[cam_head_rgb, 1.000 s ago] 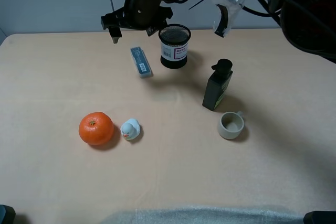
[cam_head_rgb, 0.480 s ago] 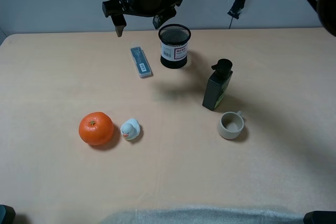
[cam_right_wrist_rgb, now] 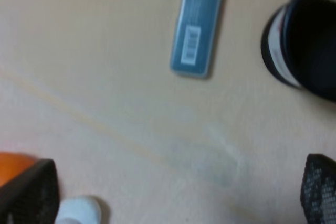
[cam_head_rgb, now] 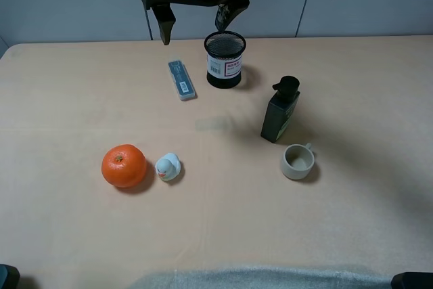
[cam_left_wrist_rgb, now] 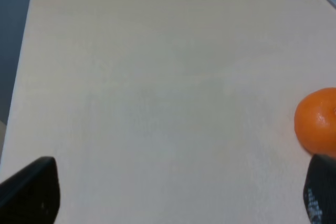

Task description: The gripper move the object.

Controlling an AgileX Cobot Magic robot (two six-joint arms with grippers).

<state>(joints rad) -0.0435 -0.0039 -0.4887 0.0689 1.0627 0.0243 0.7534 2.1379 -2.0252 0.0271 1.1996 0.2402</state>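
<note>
The grey-blue case lies flat on the table, just left of the black mesh cup. It also shows in the right wrist view, with a barcode label near one end. My right gripper hangs high above the table's back edge, over the case and cup, wide open and empty. Its fingertips show at the corners of the right wrist view. My left gripper is open and empty over bare table. It is out of view in the exterior view.
A dark green pump bottle and a small pale cup stand at the right. An orange and a small white duck sit at the front left. The orange also shows in the left wrist view.
My right gripper has risen and moved right and towards the table's front edge, away from the case. The case and the other objects have not moved.
</note>
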